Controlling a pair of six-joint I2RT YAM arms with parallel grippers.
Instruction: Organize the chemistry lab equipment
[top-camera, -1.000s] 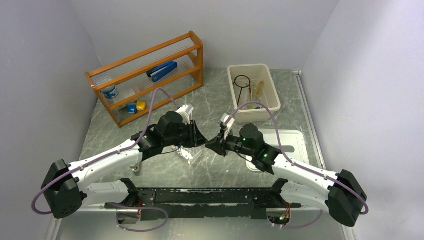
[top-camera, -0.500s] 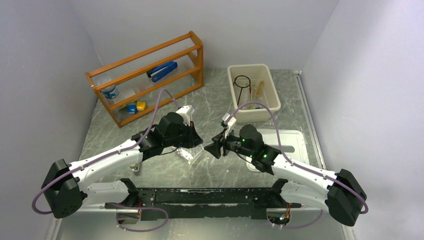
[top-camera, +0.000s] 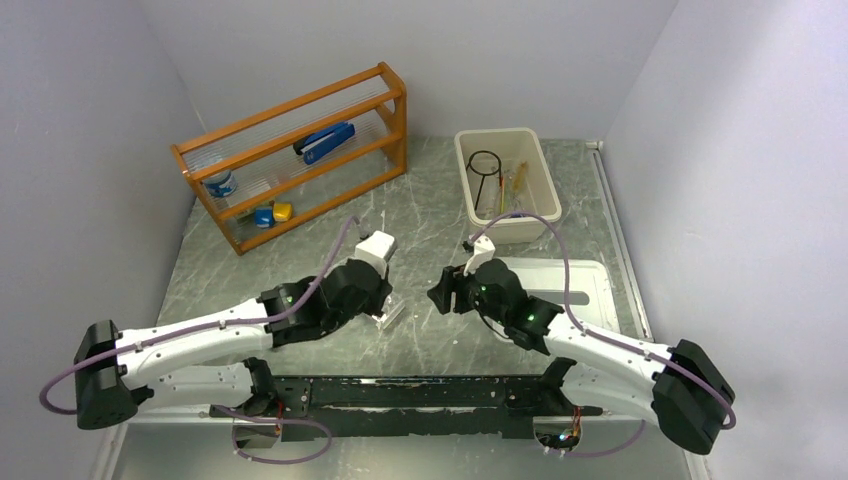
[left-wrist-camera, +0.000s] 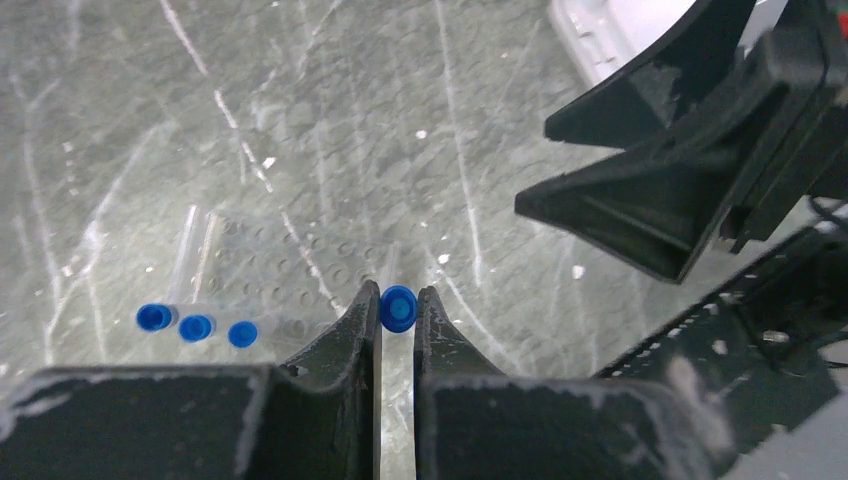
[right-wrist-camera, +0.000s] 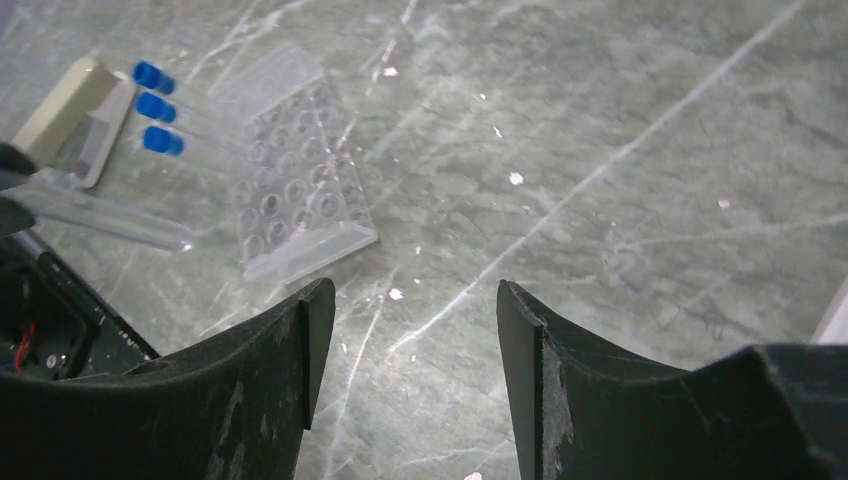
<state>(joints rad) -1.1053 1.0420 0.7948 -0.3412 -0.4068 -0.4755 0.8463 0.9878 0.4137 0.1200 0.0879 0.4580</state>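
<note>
Left wrist view shows the left pincer (left-wrist-camera: 397, 298) squeezed tight on one clear tube (left-wrist-camera: 398, 310), right at its blue cap. In the right wrist view, the other end of that tube points at the clear rack (right-wrist-camera: 300, 195) and stops just beside it. The rack lies on the grey worktop (right-wrist-camera: 600, 150). Three more tubes (right-wrist-camera: 155, 105) stand side by side in the rack, and their blue caps point up. A beige bar (right-wrist-camera: 65, 110) lies just beside those caps.

The right pincer (right-wrist-camera: 405, 330) is spread wide. It holds nothing and touches nothing, and only bare worktop shows under it.

From the top, the two pincers face each other with a strip of bare worktop between them. Walls stand close on the left, the back and the right. A white tray (top-camera: 595, 275) lies by the right arm, near the right edge.

At the back, a bin (top-camera: 510, 230) holds a black wire ring (top-camera: 472, 165) and some thin rods (top-camera: 513, 183). A wooden shelf (top-camera: 290, 105) on the back left holds a blue stapler (top-camera: 325, 142) and a few small things.
</note>
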